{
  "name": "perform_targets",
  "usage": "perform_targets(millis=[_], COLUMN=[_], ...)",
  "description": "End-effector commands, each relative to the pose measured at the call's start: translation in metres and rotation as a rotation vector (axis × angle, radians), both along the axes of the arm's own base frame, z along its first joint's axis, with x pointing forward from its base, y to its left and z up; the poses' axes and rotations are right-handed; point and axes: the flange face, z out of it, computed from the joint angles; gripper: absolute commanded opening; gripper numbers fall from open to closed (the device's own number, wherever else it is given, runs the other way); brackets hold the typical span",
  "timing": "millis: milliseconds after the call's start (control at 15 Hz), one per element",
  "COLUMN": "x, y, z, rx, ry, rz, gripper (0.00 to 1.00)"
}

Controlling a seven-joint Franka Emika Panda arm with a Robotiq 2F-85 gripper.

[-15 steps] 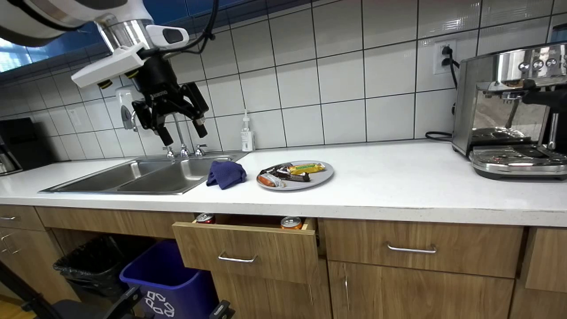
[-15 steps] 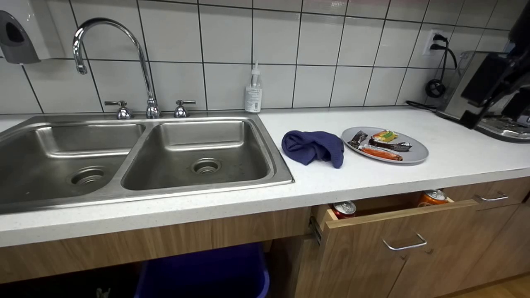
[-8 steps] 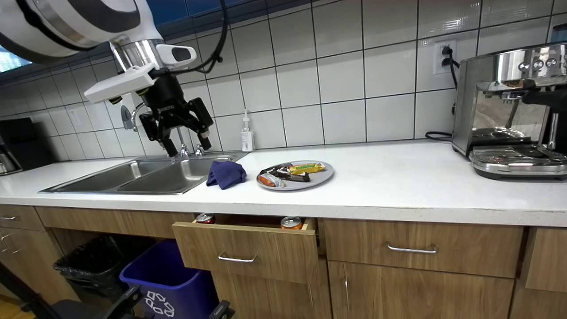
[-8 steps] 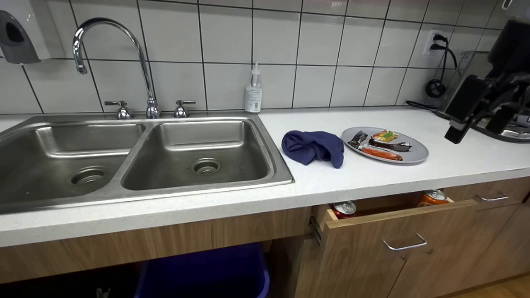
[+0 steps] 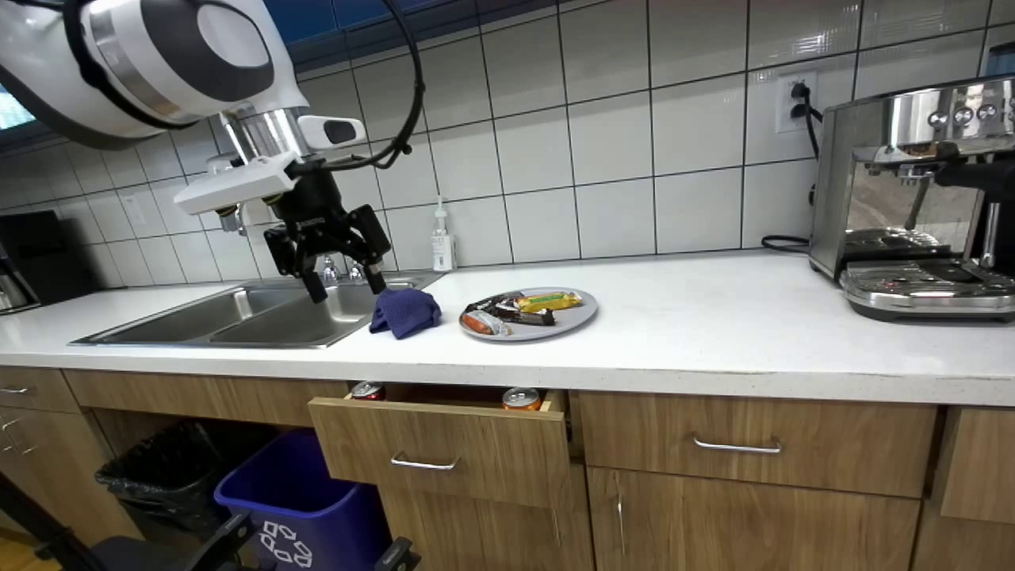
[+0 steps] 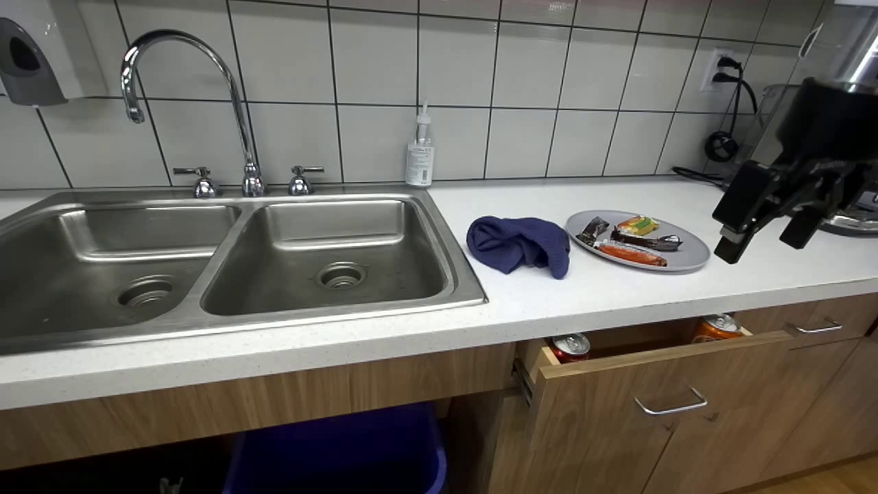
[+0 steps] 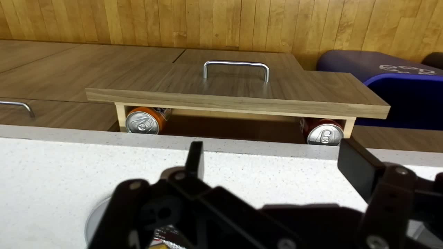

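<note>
While the gripper hangs spread and empty, higher than the pulled-out drawer | step: seemingly approach | next: likely calls for lowering toward it

The black two-fingered tool and the white-and-grey jointed robot arm have come down toward the white speckled surface. In an exterior view, the tool now shows farther in from the frame's edge, closer to the round grey plate.
</note>
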Motion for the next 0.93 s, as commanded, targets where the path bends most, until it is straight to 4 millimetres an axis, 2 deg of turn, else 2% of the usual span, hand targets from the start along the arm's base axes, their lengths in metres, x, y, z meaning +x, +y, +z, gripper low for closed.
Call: perform_targets(millis=[0,867], x=[0.008,0.032], y=[-0.005,-0.018], z=[-0.015,-0.078], rx=[-0.007,0.008], ry=[-0.014,-0.006], rz=[-0.033,-0.074], gripper=[1.0,1.0])
